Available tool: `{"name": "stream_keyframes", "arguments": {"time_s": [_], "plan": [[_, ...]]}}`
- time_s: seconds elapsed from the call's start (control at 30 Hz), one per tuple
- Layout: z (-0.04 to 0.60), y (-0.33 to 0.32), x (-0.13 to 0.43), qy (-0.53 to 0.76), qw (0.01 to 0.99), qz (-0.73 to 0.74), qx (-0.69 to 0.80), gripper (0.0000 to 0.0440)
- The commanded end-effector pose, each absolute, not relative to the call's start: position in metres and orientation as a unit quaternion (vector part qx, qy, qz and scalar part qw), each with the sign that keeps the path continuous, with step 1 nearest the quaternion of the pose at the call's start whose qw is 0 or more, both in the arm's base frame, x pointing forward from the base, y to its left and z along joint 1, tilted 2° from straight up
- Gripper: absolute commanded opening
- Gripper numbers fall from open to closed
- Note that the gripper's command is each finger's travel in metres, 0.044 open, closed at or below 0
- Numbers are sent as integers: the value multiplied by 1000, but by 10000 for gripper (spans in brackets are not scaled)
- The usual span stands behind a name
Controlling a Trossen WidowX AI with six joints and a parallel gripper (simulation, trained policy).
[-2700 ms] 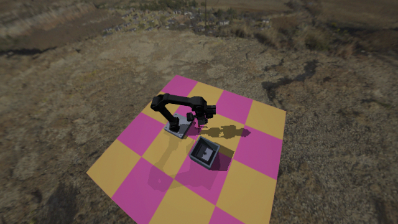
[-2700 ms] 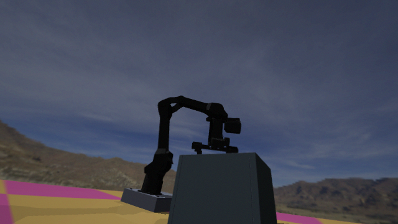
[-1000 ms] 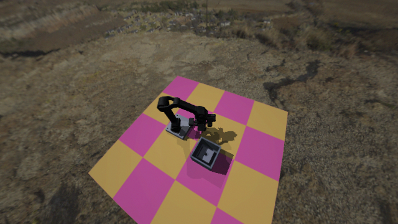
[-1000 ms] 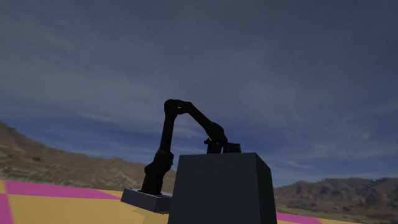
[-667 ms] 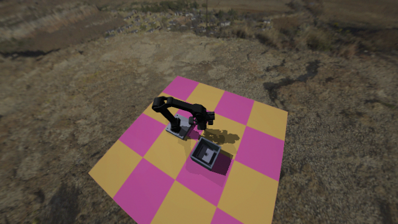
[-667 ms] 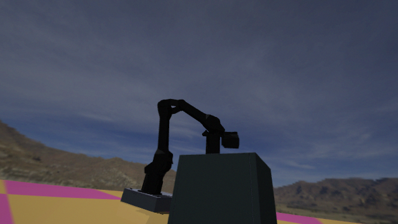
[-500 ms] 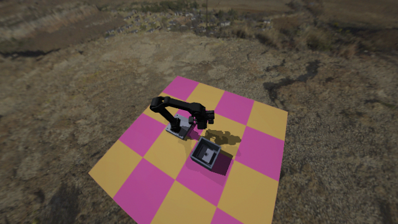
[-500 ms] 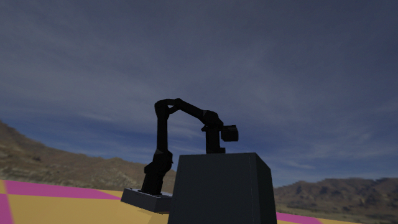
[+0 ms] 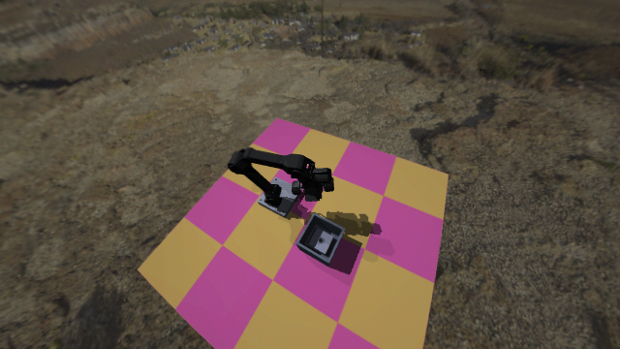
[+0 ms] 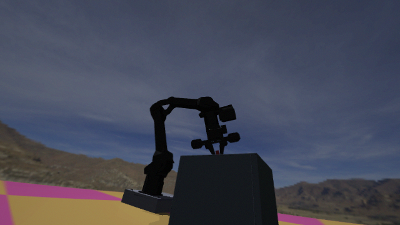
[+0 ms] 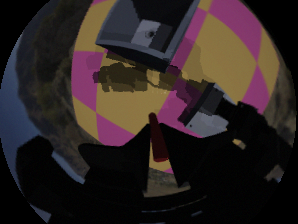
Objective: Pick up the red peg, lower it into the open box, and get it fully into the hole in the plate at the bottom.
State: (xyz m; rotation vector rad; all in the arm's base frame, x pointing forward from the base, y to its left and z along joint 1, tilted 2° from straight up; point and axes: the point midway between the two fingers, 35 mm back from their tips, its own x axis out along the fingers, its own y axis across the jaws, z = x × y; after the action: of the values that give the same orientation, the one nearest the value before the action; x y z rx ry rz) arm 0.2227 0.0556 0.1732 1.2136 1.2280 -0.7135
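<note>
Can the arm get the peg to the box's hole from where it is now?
Probably yes: the gripper holds the red peg above the mat, and the box is open-topped; its walls leave limited room.

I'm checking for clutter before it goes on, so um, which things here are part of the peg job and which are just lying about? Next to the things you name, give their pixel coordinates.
Part of the job:
- red peg (image 10: 217, 152) (image 11: 158, 142), held in the gripper (image 10: 217, 153) (image 11: 154, 126)
- open box (image 9: 306, 252) (image 10: 219, 190) (image 11: 131, 47)
- plate with the hole (image 9: 326, 238) (image 11: 141, 36), inside the box

Just lying about:
- nothing that I can see
</note>
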Motion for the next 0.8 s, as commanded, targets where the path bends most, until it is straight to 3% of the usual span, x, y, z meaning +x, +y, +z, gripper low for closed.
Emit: {"name": "stream_keyframes", "arguments": {"time_s": [0.0, 0.77], "plan": [[185, 44, 225, 512, 608, -310, 522, 0], [197, -31, 240, 469, 616, -379, 507, 0]]}}
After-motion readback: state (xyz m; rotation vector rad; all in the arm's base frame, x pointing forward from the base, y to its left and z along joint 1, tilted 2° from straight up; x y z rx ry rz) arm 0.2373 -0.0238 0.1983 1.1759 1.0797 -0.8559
